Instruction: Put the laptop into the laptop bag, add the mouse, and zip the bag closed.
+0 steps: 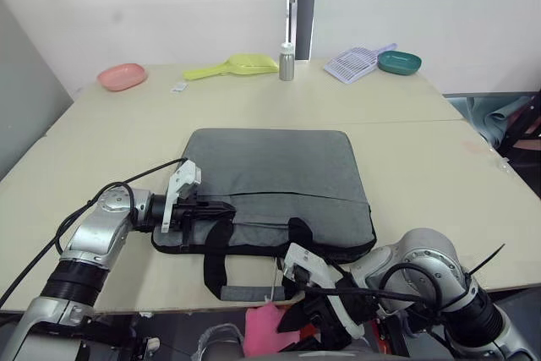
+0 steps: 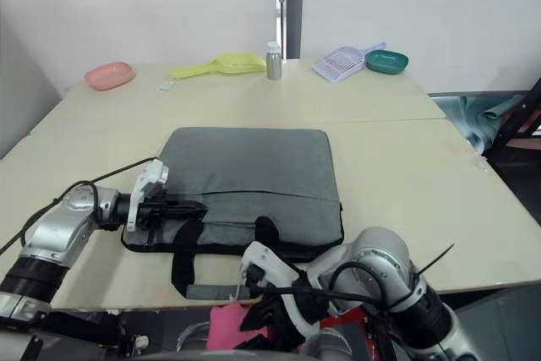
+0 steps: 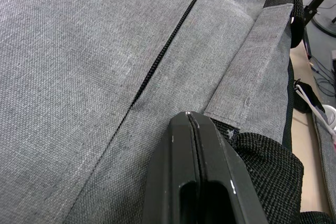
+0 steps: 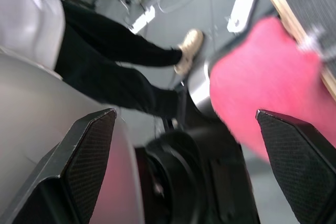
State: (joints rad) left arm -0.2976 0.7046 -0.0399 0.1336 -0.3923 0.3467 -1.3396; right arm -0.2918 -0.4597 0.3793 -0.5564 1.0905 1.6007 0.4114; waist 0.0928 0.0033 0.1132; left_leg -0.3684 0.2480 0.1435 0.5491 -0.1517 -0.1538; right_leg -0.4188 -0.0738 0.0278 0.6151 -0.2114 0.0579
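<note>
Apparently the job is near its end: the laptop bag lies flat by the worktop's near edge, looking full, and neither laptop nor mouse lies out on the worktop, so both are probably inside. The left hand, fingers pressed together, rests on the bag beside the base of a handle strap; whether it pinches the pull is unclear. The right hand hangs spread wide below the near edge, empty. Zipping may remain.

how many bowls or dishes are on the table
2: a pink dish at the table's far left corner and a teal bowl at the far right, beside a white slotted scoop.
</note>
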